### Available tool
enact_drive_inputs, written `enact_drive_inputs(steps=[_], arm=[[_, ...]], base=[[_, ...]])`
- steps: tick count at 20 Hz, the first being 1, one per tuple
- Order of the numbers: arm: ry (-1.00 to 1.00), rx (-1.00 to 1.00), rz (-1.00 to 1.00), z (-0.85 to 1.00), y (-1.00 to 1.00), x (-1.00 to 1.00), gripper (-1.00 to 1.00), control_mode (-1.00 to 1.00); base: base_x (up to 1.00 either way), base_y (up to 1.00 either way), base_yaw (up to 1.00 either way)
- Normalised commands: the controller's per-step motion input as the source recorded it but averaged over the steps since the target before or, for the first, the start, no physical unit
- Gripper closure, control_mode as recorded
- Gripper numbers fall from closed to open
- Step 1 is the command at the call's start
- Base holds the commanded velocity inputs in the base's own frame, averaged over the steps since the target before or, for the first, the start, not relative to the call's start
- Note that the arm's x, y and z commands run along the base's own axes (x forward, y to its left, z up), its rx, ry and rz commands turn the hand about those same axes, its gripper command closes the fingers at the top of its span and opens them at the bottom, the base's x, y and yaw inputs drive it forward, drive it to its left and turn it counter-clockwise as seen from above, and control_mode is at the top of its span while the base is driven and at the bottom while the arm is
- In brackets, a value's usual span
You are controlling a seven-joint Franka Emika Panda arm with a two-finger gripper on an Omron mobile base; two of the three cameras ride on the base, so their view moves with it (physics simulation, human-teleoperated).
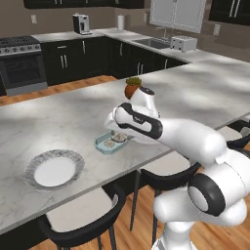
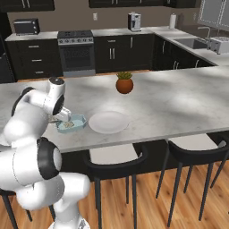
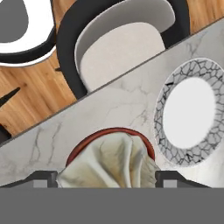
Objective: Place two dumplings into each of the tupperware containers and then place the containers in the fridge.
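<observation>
The fingers (image 3: 107,179) stood wide, with a dumpling (image 3: 109,162) between them (contact unclear). A plate (image 3: 190,113) lay beyond on the surface (image 3: 109,105).

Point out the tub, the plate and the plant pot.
tub (image 2: 78,120): right base view, right rim.
plate (image 1: 53,171): left base view, bare centre.
plant pot (image 2: 124,86): right base view, pot body.

The counter (image 1: 58,117) is pale grey marble with faint darker veins. At lower left of the left base view, a plate (image 1: 53,169) has a plain white centre and a white rim crackled with black lines. The tupperware container (image 1: 105,144) is light blue. In the hand view, a dumpling (image 3: 109,162) is cream-beige with brownish creases. The plant pot (image 2: 124,86) is reddish brown, with green leaves. The chair seats (image 3: 118,50) are pale grey in black frames; the floor (image 2: 179,197) is orange-brown wood.
</observation>
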Motion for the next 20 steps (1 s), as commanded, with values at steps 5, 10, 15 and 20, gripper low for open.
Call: enact_drive_inputs(steps=[5, 10, 15, 20], arm=[[0.02, -0.10, -0.01, -0.01, -0.65, 0.32, 1.00, -1.00], [0.02, -0.07, 0.00, -0.10, -0.16, 0.69, 1.00, -1.00], [0.01, -0.13, 0.00, -0.45, 0.00, 0.52, 1.00, -1.00], [0.00, -0.11, 0.00, -0.67, 0.00, 0.13, 1.00, -1.00]], base=[[0.00, 0.00, 0.00], [0.00, 0.00, 0.00], [0.00, 0.00, 0.00], [0.00, 0.00, 0.00]])
